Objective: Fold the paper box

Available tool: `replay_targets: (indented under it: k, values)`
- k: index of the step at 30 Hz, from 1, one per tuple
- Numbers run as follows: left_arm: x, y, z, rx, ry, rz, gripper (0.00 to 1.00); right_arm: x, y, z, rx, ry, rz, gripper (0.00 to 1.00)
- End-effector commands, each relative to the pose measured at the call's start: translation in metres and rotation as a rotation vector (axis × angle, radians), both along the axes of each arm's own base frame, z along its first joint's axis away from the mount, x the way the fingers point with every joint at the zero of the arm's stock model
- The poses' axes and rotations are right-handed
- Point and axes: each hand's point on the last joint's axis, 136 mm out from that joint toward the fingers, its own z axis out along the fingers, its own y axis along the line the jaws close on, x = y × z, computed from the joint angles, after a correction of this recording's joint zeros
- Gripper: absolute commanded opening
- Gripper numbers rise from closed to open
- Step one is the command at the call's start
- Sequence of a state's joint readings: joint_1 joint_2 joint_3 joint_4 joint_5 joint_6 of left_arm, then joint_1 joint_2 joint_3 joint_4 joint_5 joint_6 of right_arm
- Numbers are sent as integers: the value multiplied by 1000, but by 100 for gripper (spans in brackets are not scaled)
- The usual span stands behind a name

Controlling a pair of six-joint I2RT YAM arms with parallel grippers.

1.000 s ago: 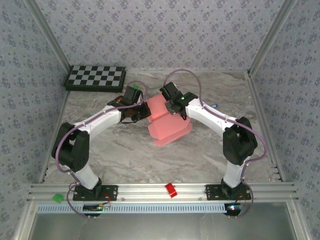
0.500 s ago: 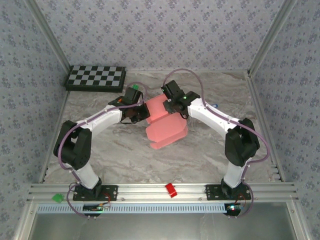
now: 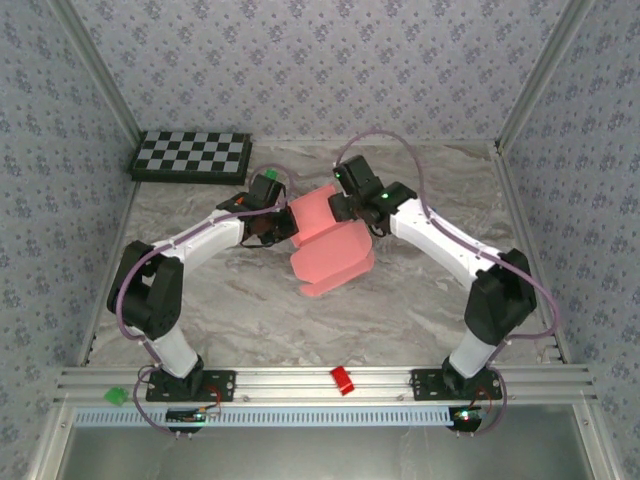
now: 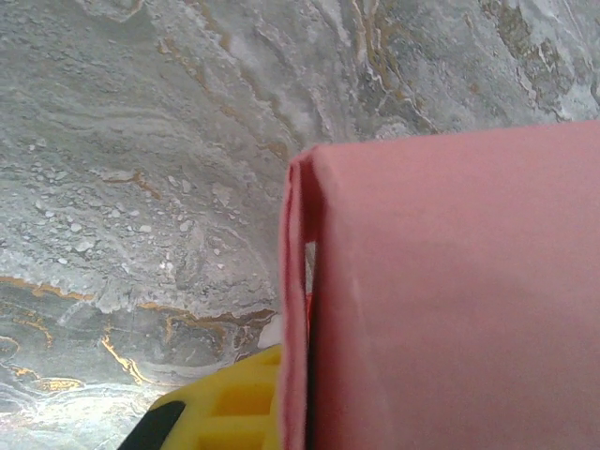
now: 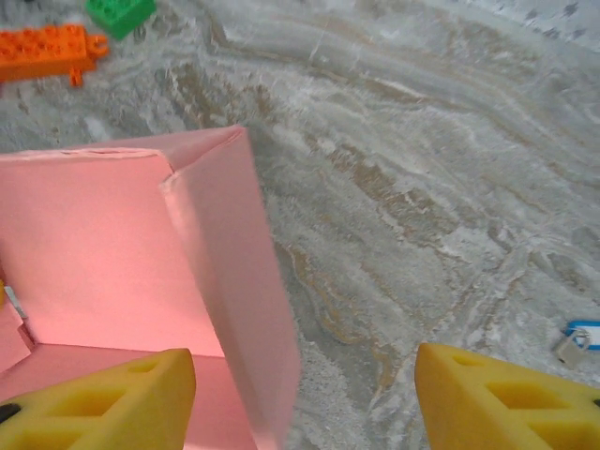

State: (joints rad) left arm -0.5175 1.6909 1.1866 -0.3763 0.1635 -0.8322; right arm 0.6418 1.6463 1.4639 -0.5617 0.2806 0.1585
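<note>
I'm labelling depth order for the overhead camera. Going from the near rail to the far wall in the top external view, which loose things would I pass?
red block → paper box → checkerboard

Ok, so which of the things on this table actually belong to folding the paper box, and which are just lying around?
Part of the job: paper box; left gripper, shut on its edge; right gripper, open.

Just lying about: checkerboard; red block; orange brick; green brick; small blue-tagged thing.
</note>
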Motion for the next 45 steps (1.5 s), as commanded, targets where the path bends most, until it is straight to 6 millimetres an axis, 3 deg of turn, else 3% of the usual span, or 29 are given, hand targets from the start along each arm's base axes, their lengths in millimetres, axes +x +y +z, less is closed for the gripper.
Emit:
replay_targets:
  k: [1, 8, 12, 16, 20, 28, 36, 45]
  values:
    - [7, 2, 23, -23, -52, 64, 0, -4, -16, 29, 127, -27, -54, 65]
    - [19, 5, 42, -186, -91, 283, 0, -21, -42, 56, 438, -2, -69, 66]
    - [20, 12, 47, -200, -66, 398, 0, -32, -59, 60, 529, -3, -54, 66]
    - [18, 17, 50, -226, -22, 503, 0, -49, -66, 45, 576, 35, -52, 66]
    - [12, 19, 54, -226, 30, 584, 0, -64, -57, 37, 701, 53, -13, 63]
    - [-2, 12, 55, -259, 100, 649, 0, -72, -37, 14, 861, 105, -9, 55]
    - [-8, 13, 45, -246, 131, 679, 0, -73, -27, 4, 837, 114, -1, 53]
    - [-13, 21, 32, -218, 144, 719, 0, -75, -38, 6, 804, 63, -54, 50]
